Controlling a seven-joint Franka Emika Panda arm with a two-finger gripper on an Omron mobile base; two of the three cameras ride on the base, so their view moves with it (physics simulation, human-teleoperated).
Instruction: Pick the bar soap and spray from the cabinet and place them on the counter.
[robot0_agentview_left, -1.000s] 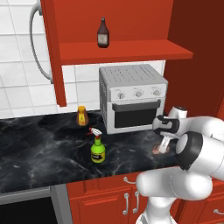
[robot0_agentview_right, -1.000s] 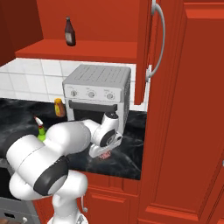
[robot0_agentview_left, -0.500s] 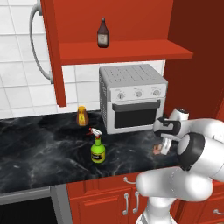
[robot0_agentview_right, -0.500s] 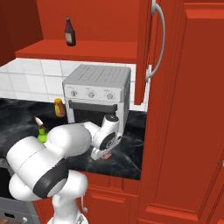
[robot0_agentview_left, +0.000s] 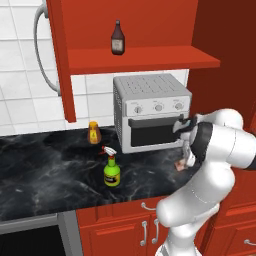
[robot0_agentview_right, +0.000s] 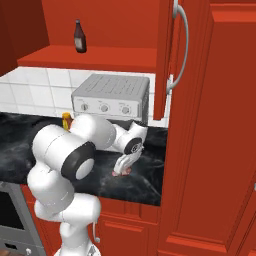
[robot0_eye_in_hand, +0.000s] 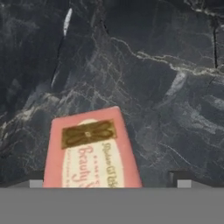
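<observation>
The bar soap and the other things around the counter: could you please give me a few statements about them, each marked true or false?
1. The bar soap lies flat on the counter. True.
2. The end effector is clamped on the soap. False: its jaws stand open, one on each side of the soap.
3. The spray stands upright on the counter. True.
4. The dark brown bottle is on the counter. False: it stands on the cabinet shelf.
5. The small orange bottle stands to the left of the toaster oven. True.
</observation>
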